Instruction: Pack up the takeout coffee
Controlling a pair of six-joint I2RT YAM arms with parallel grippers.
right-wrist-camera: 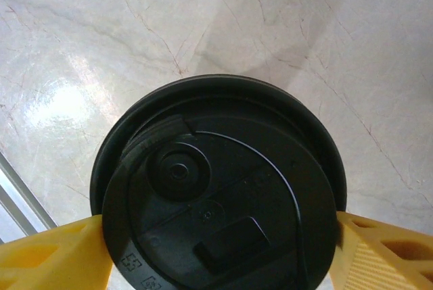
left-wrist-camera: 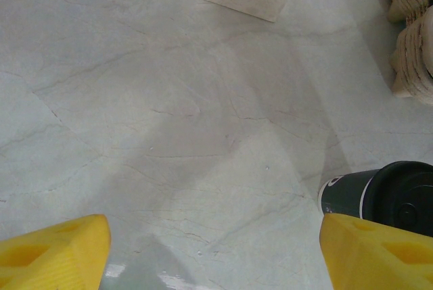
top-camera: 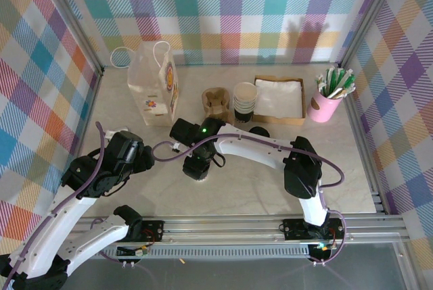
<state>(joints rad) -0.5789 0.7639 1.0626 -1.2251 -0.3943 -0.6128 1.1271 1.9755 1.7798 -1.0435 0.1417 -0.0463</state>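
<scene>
So the takeout coffee [top-camera: 196, 170] sits on the table [top-camera: 257, 188], a bit left of centre and in front of the paper bag [top-camera: 154, 84]. The right wrist camera looks straight down on its round black lid [right-wrist-camera: 216, 188], with the drink hole and moulded ridges easy to see. The right gripper [right-wrist-camera: 220, 232] has it: one yellow finger [right-wrist-camera: 54, 256] is tight against the left side and the other against the right, both tucked under the lid's rim, so the jaws are clamped on the cup. From above, the right arm [top-camera: 270, 148] reaches across from the right side and ends right over the cup.

The left gripper [left-wrist-camera: 216, 249] is near the cup, off to its left, and holds nothing. Its two yellow fingers [left-wrist-camera: 54, 249] are spread wide with bare marbled tabletop between them. Its wrist camera shows the cup's dark grey side and black lid just past the right finger, not touching it as far as I can tell.

Further back, a brown pulp cup carrier [top-camera: 216, 101] stands right of the bag, then a stack of lidless white-rimmed cups [top-camera: 245, 101], and a shallow cardboard tray of white napkins [top-camera: 279, 97]. A loose black lid lies just in front of that tray. A pink cup [top-camera: 325, 109] stuffed with green and white sticks is off at the far right. Plaid walls surround it all.
</scene>
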